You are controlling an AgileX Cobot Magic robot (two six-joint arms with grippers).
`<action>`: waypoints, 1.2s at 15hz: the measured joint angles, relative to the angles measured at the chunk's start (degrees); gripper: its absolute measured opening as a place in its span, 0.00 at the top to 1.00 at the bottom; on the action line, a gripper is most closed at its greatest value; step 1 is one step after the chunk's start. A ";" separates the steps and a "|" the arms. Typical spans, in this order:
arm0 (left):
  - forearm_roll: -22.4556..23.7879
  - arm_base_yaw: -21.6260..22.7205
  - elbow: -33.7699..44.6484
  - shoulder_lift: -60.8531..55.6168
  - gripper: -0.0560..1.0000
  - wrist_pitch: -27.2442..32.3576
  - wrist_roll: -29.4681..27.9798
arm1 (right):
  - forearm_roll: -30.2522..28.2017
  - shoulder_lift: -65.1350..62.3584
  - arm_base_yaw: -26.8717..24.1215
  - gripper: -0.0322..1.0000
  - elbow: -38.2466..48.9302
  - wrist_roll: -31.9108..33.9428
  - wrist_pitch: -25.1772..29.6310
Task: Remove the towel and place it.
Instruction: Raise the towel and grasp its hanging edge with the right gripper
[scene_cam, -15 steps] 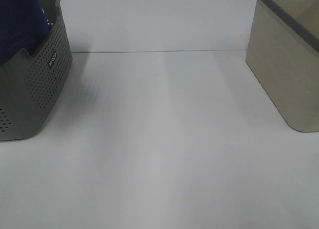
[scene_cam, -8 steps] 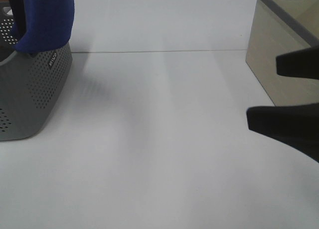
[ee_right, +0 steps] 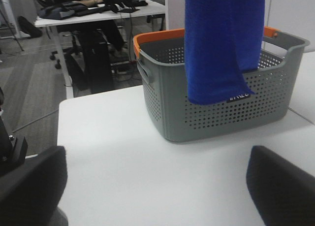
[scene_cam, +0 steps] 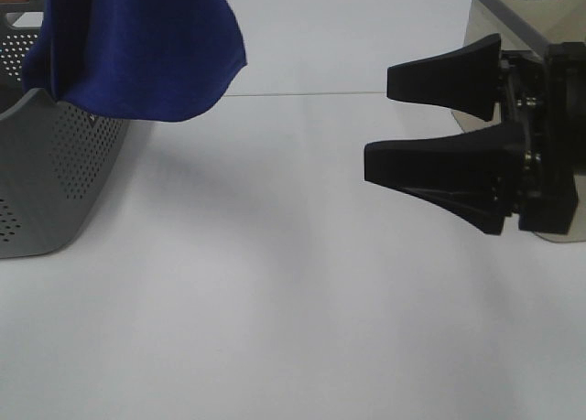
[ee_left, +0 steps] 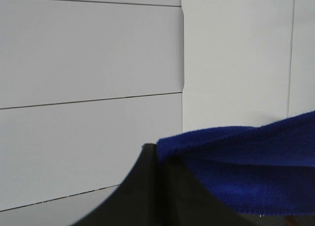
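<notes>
The royal-blue towel (scene_cam: pixel 137 49) hangs from above the picture's top edge, its lower hem hanging free in front of the grey perforated basket (scene_cam: pixel 55 182) at the far left. In the left wrist view my left gripper (ee_left: pixel 157 154) is shut on a fold of the towel (ee_left: pixel 246 162), with one black finger (ee_left: pixel 142 196) showing. My right gripper (scene_cam: pixel 377 118) hovers open and empty at the right, its jaws pointing toward the towel. From the right wrist, the towel (ee_right: pixel 221 44) dangles in front of the basket (ee_right: pixel 216 113), beyond the gripper (ee_right: pixel 156 157).
A beige basket (scene_cam: pixel 531 17) stands at the right edge, partly behind my right gripper. The white table (scene_cam: pixel 275 283) stretches between the two baskets. Desks and office chairs (ee_right: pixel 88 19) show beyond the table's far edge in the right wrist view.
The towel has risen out of the grey basket and swung rightward. My right gripper came in from the right edge and moved left toward the middle, staying open.
</notes>
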 joint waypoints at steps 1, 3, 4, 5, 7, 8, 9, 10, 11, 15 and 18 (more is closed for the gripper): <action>-0.52 -0.92 0.00 0.00 0.95 0.11 -1.20 | 0.11 3.72 0.00 0.05 -2.58 -0.23 1.95; -0.80 -2.29 0.00 0.00 0.95 0.34 -2.52 | 0.92 11.23 0.86 0.05 -9.40 -0.23 5.04; -1.32 -2.41 0.00 0.00 0.95 0.34 -2.64 | 0.92 13.58 2.23 0.05 -11.69 -0.23 4.93; -2.23 -2.46 0.00 0.00 0.95 0.40 -2.69 | 0.92 15.99 4.07 0.05 -14.21 -0.23 4.01; -3.95 -2.46 0.00 0.00 0.95 0.46 -2.75 | 0.92 20.05 6.88 0.05 -19.60 0.80 0.69; -4.41 -2.46 0.00 0.00 0.95 0.46 -2.75 | 0.92 21.77 7.96 0.05 -22.17 1.78 0.17; -4.64 -2.46 0.00 0.00 0.95 0.46 -2.75 | 0.92 23.38 9.00 0.05 -24.58 2.46 0.00; -4.98 -2.46 0.00 0.00 0.95 0.46 -2.75 | 0.92 24.47 10.54 0.05 -26.99 2.86 0.00; -5.44 -2.46 0.00 0.00 0.95 0.46 -2.75 | 0.74 25.27 12.15 0.05 -28.99 3.32 0.00; -6.19 -2.46 0.00 0.00 0.95 0.63 -2.75 | -2.81 26.13 15.64 0.05 -30.42 4.47 -0.06; -6.93 -2.46 0.00 0.00 0.95 0.92 -2.75 | -5.56 30.71 16.04 0.05 -30.42 6.25 -0.92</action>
